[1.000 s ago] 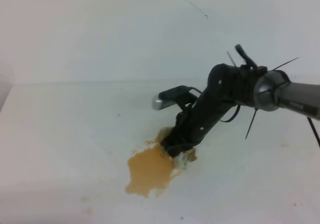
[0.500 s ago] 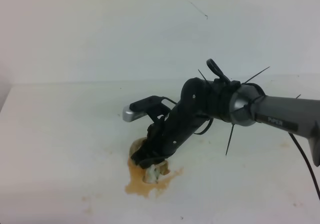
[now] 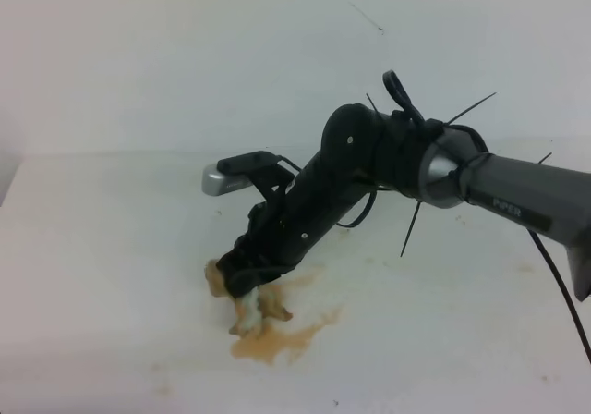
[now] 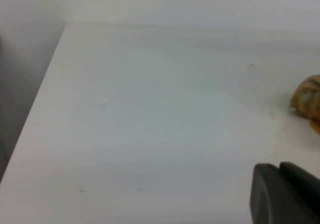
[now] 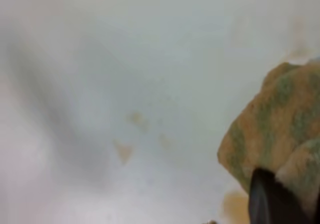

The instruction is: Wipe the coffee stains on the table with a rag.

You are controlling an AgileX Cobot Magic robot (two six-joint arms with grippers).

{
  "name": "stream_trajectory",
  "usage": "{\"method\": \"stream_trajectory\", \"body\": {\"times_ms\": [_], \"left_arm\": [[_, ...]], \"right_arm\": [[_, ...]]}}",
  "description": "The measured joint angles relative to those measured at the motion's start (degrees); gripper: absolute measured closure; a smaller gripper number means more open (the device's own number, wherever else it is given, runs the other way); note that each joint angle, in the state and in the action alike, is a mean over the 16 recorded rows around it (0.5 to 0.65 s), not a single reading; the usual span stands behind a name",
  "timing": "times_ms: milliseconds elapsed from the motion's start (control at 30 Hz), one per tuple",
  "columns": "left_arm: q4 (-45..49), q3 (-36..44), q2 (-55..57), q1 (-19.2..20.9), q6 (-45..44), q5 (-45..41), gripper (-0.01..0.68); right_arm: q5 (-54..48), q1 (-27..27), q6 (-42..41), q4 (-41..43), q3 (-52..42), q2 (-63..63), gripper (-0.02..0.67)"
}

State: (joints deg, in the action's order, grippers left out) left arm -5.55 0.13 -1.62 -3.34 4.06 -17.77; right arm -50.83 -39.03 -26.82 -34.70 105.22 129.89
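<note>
Right gripper [image 3: 247, 280] is clamped on the rag [image 3: 242, 303], pressing it onto the white table [image 3: 102, 248] at the left edge of the coffee stains [image 3: 282, 338]. Wiping looks midway: a tan patch remains just beside the rag, so the next pass should sweep across it. Left gripper [image 4: 285, 194] hangs apart; I cannot tell its jaws.

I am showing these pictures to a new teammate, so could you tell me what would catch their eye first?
First, the black right gripper, reaching in from the right across the middle of the white table and pressing a brown-soaked rag onto it. Next, the tan coffee stain smeared just in front of and right of the rag. In the left wrist view the rag only peeks in at the right edge.
</note>
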Motion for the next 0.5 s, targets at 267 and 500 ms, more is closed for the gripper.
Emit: {"method": "stream_trajectory", "body": {"times_ms": [267,500], "left_arm": [[0.0,0.0,0.0,0.0,0.0,0.0,0.672],[0.0,0.13,0.0,0.0,0.0,0.0,0.672]], "right_arm": [[-3.65,-2.05,4.03,2.23,0.62,2.12,0.652],[-5.55,-2.71,9.38,10.23,-0.15,3.66,0.652]]}}
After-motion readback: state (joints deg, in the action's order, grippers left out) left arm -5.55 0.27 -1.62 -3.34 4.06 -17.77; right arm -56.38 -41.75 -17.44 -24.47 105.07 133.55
